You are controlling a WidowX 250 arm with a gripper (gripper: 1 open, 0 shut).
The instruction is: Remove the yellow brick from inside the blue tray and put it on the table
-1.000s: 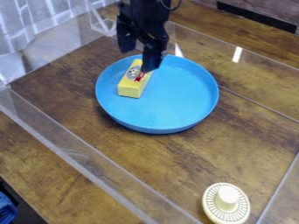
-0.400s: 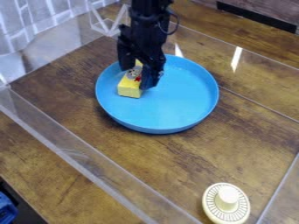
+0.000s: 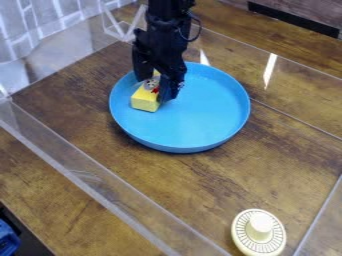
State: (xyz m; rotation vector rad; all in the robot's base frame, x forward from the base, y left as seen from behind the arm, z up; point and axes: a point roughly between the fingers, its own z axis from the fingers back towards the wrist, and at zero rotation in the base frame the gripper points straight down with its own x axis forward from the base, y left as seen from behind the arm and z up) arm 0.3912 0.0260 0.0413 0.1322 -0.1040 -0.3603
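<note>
fingers (image 3: 158,84) are spread wide and set down over the brick (image 3: 144,97), which is not yet gripped. the brick lies inside the tray (image 3: 214,125), near its left rim. nothing is moved to the table (image 3: 94,140) so far; grasping, lifting and placing are left.

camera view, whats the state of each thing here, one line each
yellow brick: lying flat inside the tray near its left rim, not lifted
blue tray: upright on the table, holding only the brick
gripper: pointing down, jaws open, straddling the brick's far end
cream ribbed disc: flat on the table, near corner, apart from the tray
table: bearing tray and disc
</note>
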